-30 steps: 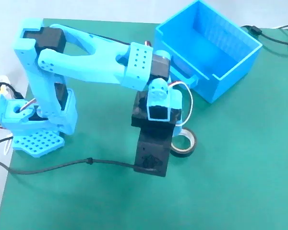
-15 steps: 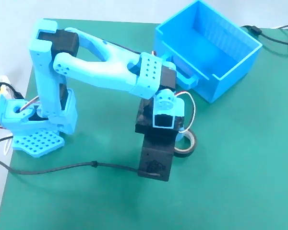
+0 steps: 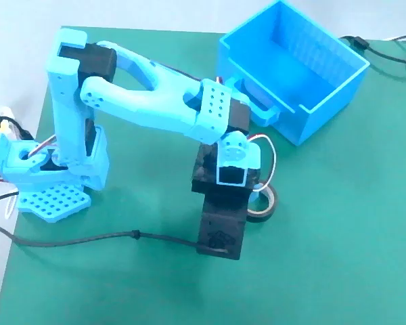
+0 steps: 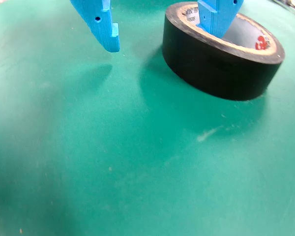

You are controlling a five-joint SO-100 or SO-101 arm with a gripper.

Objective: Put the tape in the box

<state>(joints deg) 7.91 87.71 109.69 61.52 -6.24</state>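
Observation:
The tape (image 4: 221, 69) is a black roll with a pale core, lying flat on the green mat. My gripper (image 4: 163, 40) is open in the wrist view. Its left finger (image 4: 104, 27) hangs outside the roll and its right finger (image 4: 215, 17) reaches down into the core, so the jaws straddle the roll's left wall. In the fixed view the wrist and its black camera block (image 3: 222, 223) cover only the left part of the tape (image 3: 273, 203), and the fingertips are hidden. The blue box (image 3: 331, 95) stands open at the back right, apart from the arm.
The arm's base (image 3: 47, 183) sits at the mat's left edge. A black cable (image 3: 88, 238) runs across the mat from the left to the camera block. More cables (image 3: 386, 51) lie behind the box at the top right.
The arm has moved mostly downward, bringing the wrist lower over the tape. The tape and the box have not moved.

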